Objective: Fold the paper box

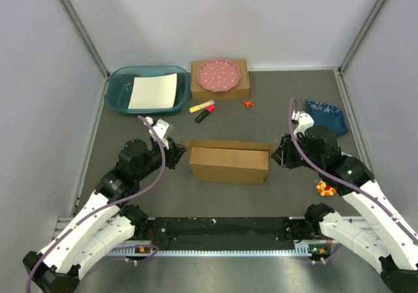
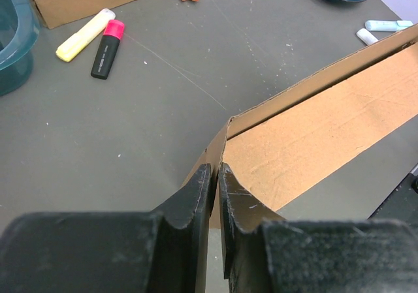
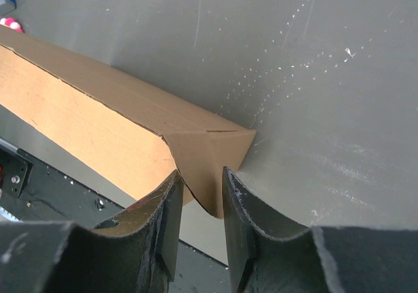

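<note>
The paper box (image 1: 228, 162) is a long brown cardboard piece standing mid-table, its front wall facing the arms and its top covered by a flat panel. My left gripper (image 1: 177, 154) is at its left end. In the left wrist view that gripper (image 2: 216, 169) is shut on the thin end flap at the corner of the box (image 2: 313, 143). My right gripper (image 1: 277, 154) is at the right end. In the right wrist view it (image 3: 200, 175) stands open, its fingers either side of the rounded tip of the folded end flap (image 3: 212, 149), with a gap showing.
At the back stand a teal basin (image 1: 147, 89) holding a white sheet (image 1: 153, 91) and a smaller brown box with a pink dotted plate (image 1: 219, 76). Two highlighters (image 1: 202, 109) lie behind the box. A blue bag (image 1: 326, 115) and an orange toy (image 1: 323, 188) lie right.
</note>
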You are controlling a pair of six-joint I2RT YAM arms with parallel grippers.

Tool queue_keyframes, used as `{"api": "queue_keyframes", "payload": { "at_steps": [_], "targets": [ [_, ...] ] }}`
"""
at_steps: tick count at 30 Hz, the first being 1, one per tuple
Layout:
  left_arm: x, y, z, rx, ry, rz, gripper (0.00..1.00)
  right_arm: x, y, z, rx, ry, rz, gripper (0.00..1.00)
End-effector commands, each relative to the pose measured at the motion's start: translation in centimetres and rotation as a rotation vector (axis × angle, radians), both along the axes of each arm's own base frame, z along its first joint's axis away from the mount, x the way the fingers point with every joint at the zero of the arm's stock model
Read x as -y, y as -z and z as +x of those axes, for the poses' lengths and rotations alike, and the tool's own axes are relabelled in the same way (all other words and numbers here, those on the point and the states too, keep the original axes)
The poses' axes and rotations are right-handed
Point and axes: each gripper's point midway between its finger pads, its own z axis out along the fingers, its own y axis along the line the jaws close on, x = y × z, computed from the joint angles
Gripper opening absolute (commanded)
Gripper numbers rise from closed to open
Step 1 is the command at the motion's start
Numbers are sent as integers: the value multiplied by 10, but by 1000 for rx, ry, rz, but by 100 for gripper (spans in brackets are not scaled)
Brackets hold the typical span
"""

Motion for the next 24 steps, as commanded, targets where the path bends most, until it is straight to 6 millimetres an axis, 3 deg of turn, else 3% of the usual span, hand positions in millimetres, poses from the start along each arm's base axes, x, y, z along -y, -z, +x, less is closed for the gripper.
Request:
{"api": "queue_keyframes", "payload": {
  "at_steps": [1, 7, 16, 24],
  "targets": [
    [-3, -12, 6, 42, -31, -19, 14, 6, -21, 0, 63, 12, -1, 31],
    [-4, -11, 6, 39, -38, -13, 14, 8, -17, -1, 53, 15, -15, 25],
    [-1, -13, 4, 41, -21, -28, 14, 2, -23, 1, 28, 36, 27, 0],
    [0, -12, 3, 42, -12, -24, 13, -7, -33, 1, -20, 74, 113, 0]
  ]
}}
